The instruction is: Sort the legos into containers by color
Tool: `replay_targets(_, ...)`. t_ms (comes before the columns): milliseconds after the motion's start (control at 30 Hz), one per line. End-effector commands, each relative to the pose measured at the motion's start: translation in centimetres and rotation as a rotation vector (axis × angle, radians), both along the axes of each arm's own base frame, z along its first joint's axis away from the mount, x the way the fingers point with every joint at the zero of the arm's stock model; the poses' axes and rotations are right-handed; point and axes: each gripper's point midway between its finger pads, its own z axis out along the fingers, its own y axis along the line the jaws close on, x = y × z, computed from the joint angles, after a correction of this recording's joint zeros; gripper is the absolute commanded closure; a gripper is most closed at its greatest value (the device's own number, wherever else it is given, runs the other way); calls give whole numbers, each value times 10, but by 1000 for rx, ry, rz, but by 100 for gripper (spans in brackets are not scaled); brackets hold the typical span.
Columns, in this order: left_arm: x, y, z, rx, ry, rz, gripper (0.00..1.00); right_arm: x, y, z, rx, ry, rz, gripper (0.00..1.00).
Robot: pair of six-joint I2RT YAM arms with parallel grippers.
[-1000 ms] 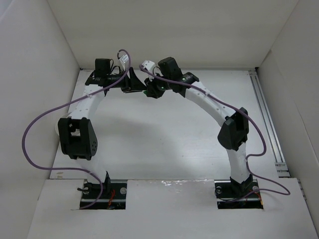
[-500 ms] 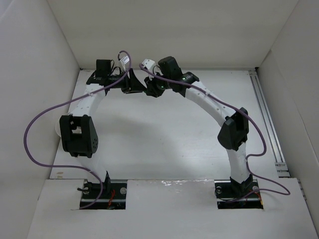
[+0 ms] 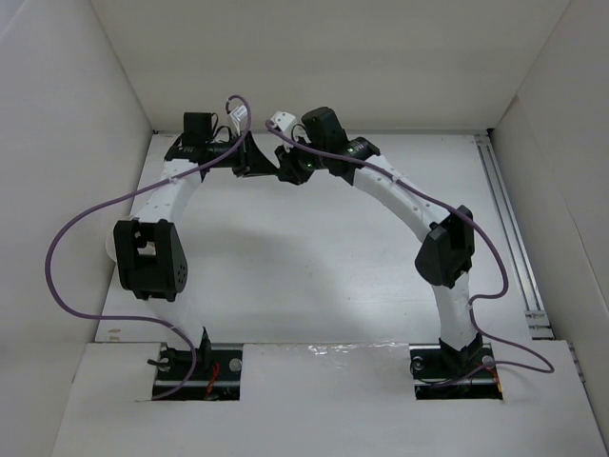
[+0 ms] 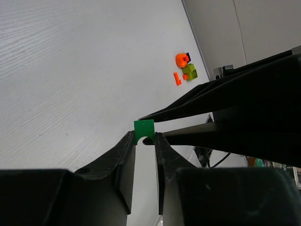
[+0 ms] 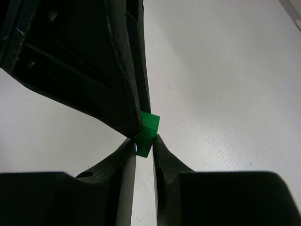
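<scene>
Open floor (image 3: 304, 257) mid-table; small brick cluster (image 4: 185, 68) apparently beside a wall (image 4: 263, 23).

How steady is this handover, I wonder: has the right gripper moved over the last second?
Hardly. The right gripper stayed almost still, beside the left gripper at the green brick.

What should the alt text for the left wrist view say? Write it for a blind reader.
A small green brick is pinched between the tips of the left gripper, and the right gripper's dark fingers meet it from the right. Beyond, on the white floor near the wall, lies a cluster of orange and yellow-green bricks.
</scene>
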Motion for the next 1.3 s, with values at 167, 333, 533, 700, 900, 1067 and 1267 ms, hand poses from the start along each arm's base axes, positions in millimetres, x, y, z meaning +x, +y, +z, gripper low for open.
replay_targets(167, 4, 3, 22, 34, -98, 20, 98, 10, 13, 31, 95, -83, -30, 62)
replay_targets(333, 19, 29, 36, 84, -168, 145, 98, 3, -12, 32, 110, -96, -49, 31)
replay_targets(533, 23, 89, 54, 228, -221, 336, 99, -1, -59, 2, 65, -27, -103, 26)
replay_targets(700, 6, 164, 42, 451, -195, 527, 99, 9, -89, -20, 41, 70, -182, 25)
replay_targets(900, -39, 263, 22, 591, -28, 695, 99, 28, -113, -30, 56, 134, -248, 25)
replay_targets(1067, -66, 301, 24, 700, 13, 749, 99, 40, -129, -39, 67, 186, -280, 24)
replay_targets(1267, -80, 327, 9, 757, 90, 778, 99, 51, -131, -40, 100, 215, -314, 23)
